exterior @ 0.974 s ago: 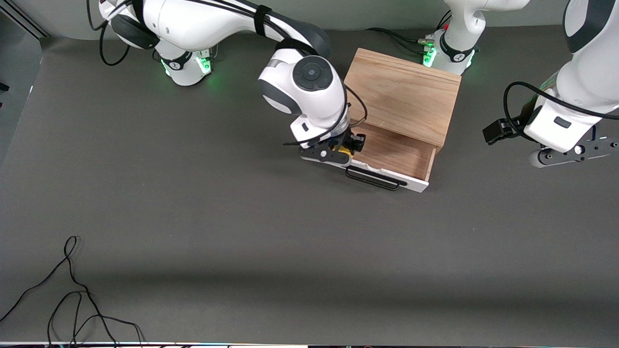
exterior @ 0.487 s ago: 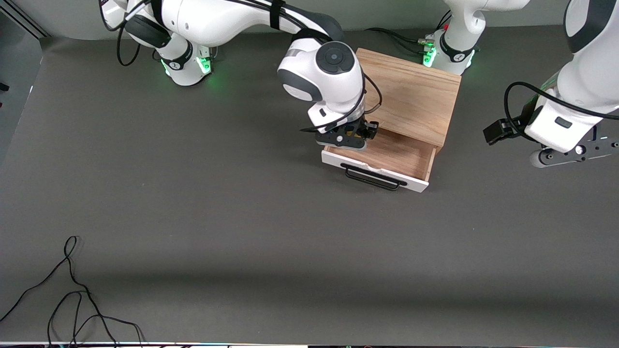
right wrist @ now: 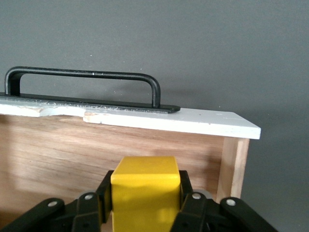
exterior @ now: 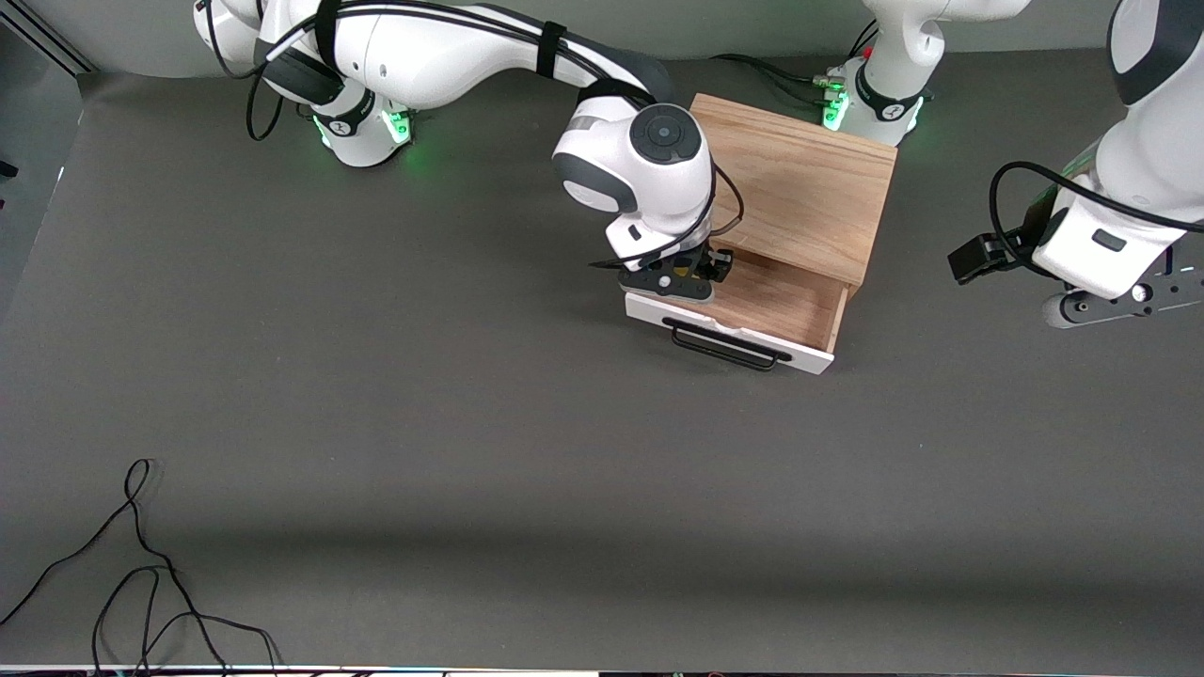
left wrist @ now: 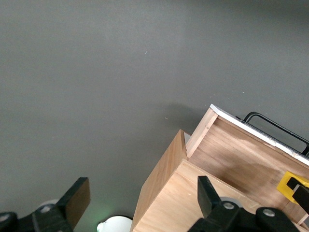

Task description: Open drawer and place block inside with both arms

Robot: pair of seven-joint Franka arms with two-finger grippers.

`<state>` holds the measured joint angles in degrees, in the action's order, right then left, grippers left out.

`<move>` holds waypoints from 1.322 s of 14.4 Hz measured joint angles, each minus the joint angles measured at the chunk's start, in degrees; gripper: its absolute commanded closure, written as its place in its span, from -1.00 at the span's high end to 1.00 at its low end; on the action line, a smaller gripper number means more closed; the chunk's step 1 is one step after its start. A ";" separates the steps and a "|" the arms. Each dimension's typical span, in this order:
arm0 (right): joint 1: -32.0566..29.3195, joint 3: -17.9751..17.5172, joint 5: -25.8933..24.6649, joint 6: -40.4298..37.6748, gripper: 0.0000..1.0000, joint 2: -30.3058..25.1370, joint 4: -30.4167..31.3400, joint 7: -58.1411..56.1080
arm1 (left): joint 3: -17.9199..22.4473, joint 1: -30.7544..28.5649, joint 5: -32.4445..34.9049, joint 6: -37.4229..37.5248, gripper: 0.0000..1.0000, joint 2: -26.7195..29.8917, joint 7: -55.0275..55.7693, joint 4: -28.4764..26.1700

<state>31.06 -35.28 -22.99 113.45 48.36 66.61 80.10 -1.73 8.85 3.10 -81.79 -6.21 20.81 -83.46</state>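
Observation:
The drawer [exterior: 752, 306] is pulled out of the light-oak cabinet [exterior: 800, 183], its white front and black handle [exterior: 724, 346] facing the front camera. My right gripper [exterior: 673, 280] is over the drawer's inside at the corner toward the right arm's end. It is shut on the yellow block [right wrist: 144, 186], held well above the wood floor and close to the white front panel [right wrist: 169, 120]. The block also shows in the left wrist view [left wrist: 288, 185]. My left gripper [exterior: 1105, 303] is open and empty, up over the table beside the cabinet, toward the left arm's end [left wrist: 142, 203].
A loose black cable [exterior: 141, 564] lies on the dark grey table near the front camera, toward the right arm's end. The green-lit arm bases [exterior: 367, 127] [exterior: 870, 103] stand along the table edge farthest from the front camera.
My right gripper has carried the block from above the drawer's front panel corner to over the drawer's inside, closer to the cabinet. My left gripper has shifted slightly toward its own end.

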 measured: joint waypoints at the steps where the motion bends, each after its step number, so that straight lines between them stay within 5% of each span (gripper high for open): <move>1: 0.00 0.01 -0.80 0.04 -1.00 0.23 0.01 0.04 | 0.01 -0.36 0.00 -0.01 0.99 0.00 -0.02 0.00; 7: 0.06 0.03 -3.74 1.63 -0.95 3.40 0.01 0.11 | 0.04 -2.40 -0.04 0.27 0.99 0.01 -0.35 -0.01; 9: 0.10 0.02 -3.88 1.92 0.93 3.62 -0.04 0.11 | 0.08 -3.36 -0.06 0.09 0.99 0.03 -2.41 -0.01; 15: 0.89 -0.50 -5.87 2.27 1.00 3.28 -1.52 2.60 | 2.26 -3.97 -0.16 -8.04 0.99 3.36 -5.83 -4.17; 19: -1.12 -1.61 -5.15 -2.93 1.00 -1.69 -3.81 3.18 | 2.27 -4.15 -0.16 -9.63 0.99 6.37 -11.96 -7.03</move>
<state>29.94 -36.89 -28.14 110.52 46.67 62.80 83.28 0.54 4.70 2.93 -91.42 0.16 8.85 -90.49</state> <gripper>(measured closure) 0.000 0.000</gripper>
